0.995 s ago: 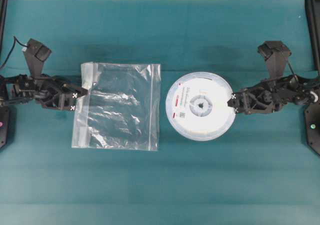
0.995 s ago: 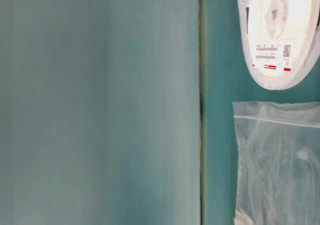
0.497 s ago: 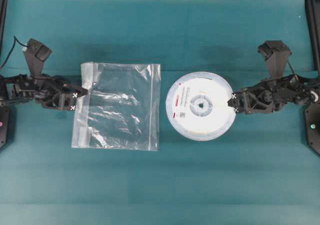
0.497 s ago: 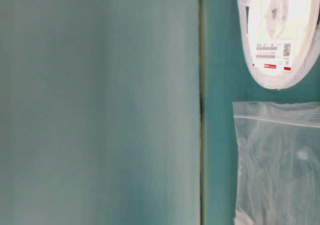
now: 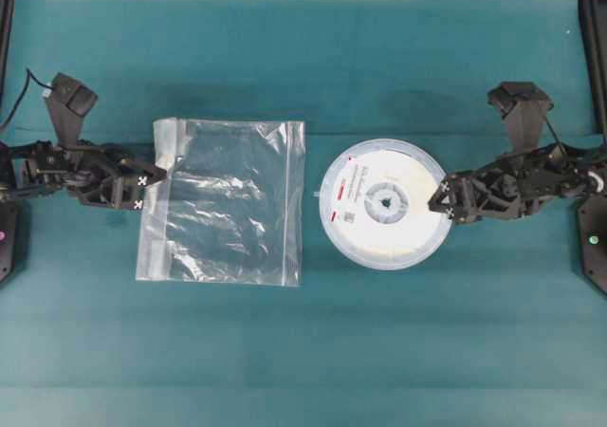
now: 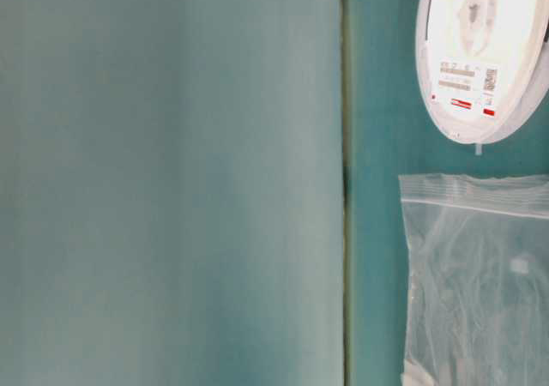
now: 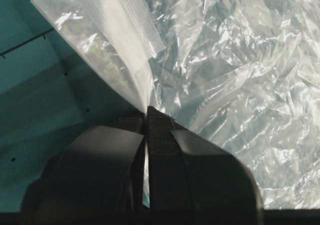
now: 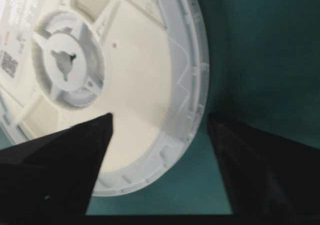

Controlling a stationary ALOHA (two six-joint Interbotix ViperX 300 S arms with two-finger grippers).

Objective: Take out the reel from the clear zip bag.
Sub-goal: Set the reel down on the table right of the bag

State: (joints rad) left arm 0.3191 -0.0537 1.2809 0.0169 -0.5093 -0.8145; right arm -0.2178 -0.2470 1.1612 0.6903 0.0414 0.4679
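The reel (image 5: 384, 202) lies flat on the teal table right of centre, outside the bag, label and grey hub facing up. It also shows in the table-level view (image 6: 480, 51) and the right wrist view (image 8: 125, 75). The clear zip bag (image 5: 223, 199) lies flat and looks empty left of centre. It also shows in the table-level view (image 6: 476, 274) and the left wrist view (image 7: 225, 60). My left gripper (image 5: 140, 192) is shut on the bag's left edge, seen close in its wrist view (image 7: 146, 112). My right gripper (image 5: 446, 202) is open at the reel's right rim (image 8: 160, 117), one finger over the disc, the other beside it.
A narrow strip of bare teal table (image 5: 311, 256) separates the bag and the reel. Dark arm mounts stand at the far left (image 5: 8, 237) and far right (image 5: 596, 242) edges. A blurred teal wall (image 6: 171, 180) fills the left of the table-level view.
The reel has shifted slightly to the right, turned a little, and now lies flatter. The right gripper has moved down a touch beside it. The left gripper and bag have not moved.
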